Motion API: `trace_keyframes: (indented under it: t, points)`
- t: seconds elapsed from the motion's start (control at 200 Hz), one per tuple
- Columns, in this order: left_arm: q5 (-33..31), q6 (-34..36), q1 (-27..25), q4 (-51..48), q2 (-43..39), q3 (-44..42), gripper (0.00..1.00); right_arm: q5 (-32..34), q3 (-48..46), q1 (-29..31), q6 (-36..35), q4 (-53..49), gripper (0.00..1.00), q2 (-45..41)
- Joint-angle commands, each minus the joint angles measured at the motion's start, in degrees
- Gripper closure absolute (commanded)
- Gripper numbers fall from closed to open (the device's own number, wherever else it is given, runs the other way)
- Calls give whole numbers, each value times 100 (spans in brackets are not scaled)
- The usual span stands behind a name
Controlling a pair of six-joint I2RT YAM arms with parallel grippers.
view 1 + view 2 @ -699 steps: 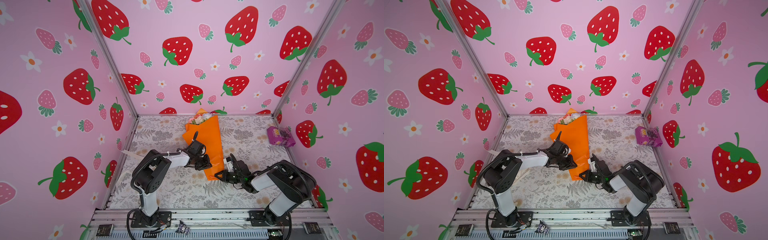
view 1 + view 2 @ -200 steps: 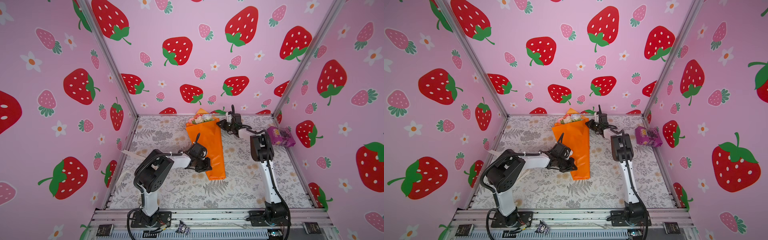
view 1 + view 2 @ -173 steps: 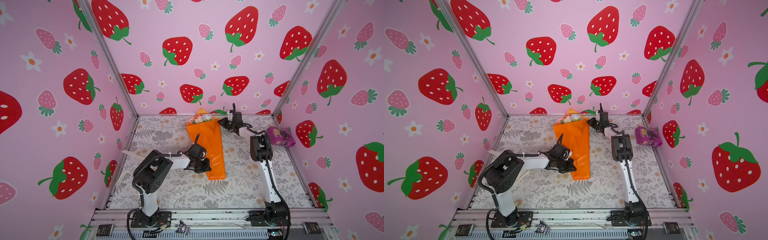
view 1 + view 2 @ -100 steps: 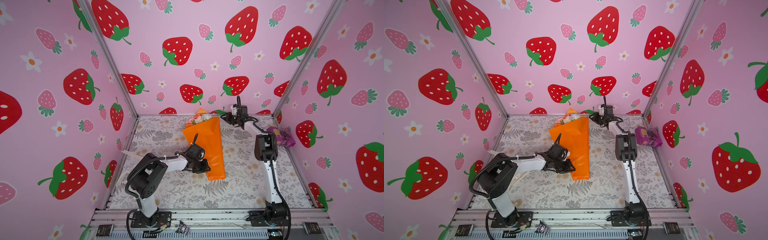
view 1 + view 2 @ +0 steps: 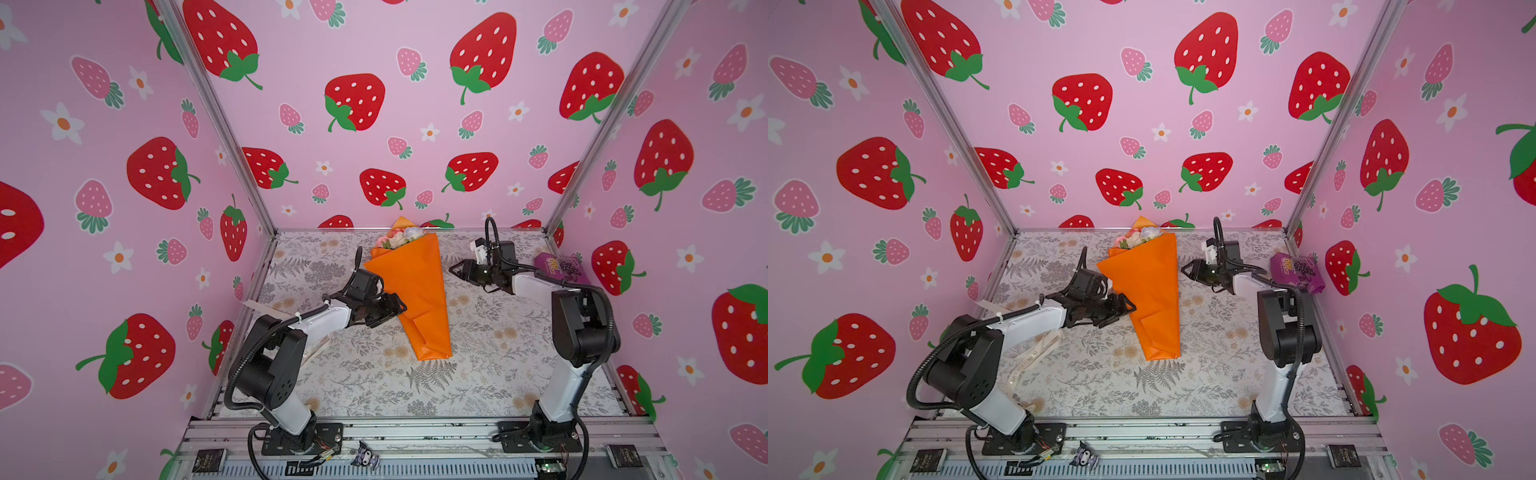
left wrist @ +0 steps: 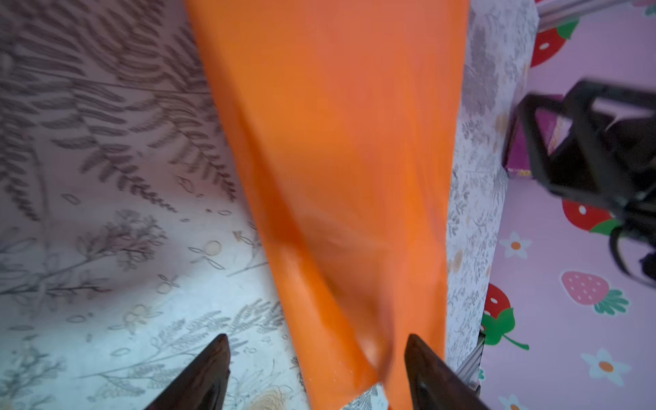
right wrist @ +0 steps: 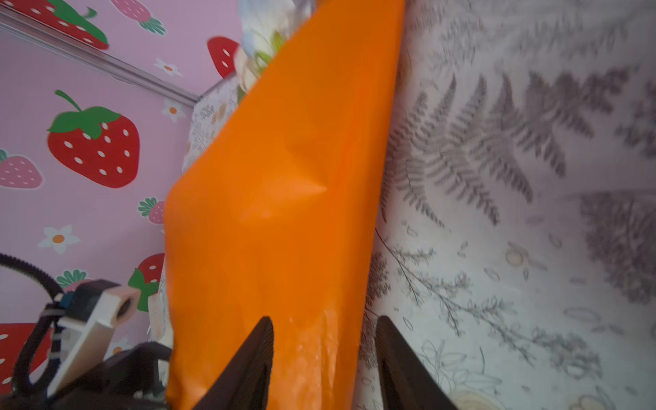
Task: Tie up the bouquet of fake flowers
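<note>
The bouquet of fake flowers point(image 5: 411, 286) point(image 5: 1152, 291) lies on the floral mat as a cone of glossy orange paper, narrow end toward the front. Pink and white blooms point(image 5: 398, 239) peek out at its far end. My left gripper point(image 5: 400, 308) point(image 6: 316, 340) is open at the cone's left edge, and the orange paper point(image 6: 337, 177) runs between its fingertips. My right gripper point(image 5: 454, 271) point(image 7: 324, 321) is open just right of the cone's upper part. In the right wrist view the cone's long edge point(image 7: 284, 213) lies beyond the gap between the jaws.
A purple snack packet point(image 5: 559, 266) point(image 5: 1296, 272) lies by the right wall behind the right arm. A cream ribbon point(image 5: 1034, 353) trails on the mat under the left arm. Pink strawberry walls close in three sides, and a metal rail point(image 5: 415, 436) runs along the front.
Both grippers have opened. The right one has drawn back from the flower end, rightward and forward. The wrapper's left side has stayed about where it was.
</note>
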Motion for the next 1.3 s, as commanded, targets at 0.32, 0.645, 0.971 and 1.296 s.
trace_keyframes:
  t: [0.32,0.645,0.971,1.296]
  points:
    - [498,-508,387,890,1050,464,19,-513,-117,433,182,623,49,741]
    - [953,-850,758,1411,1805,712,40,-645,-63,504,580,1246,49,1158]
    - [1058,-631,939,1299,2551,1528,76,-697,367,478,839,1789,67,1743]
    - [994,-478,983,835,3334,2565,85,-276,597,391,1150,2140,95,2018]
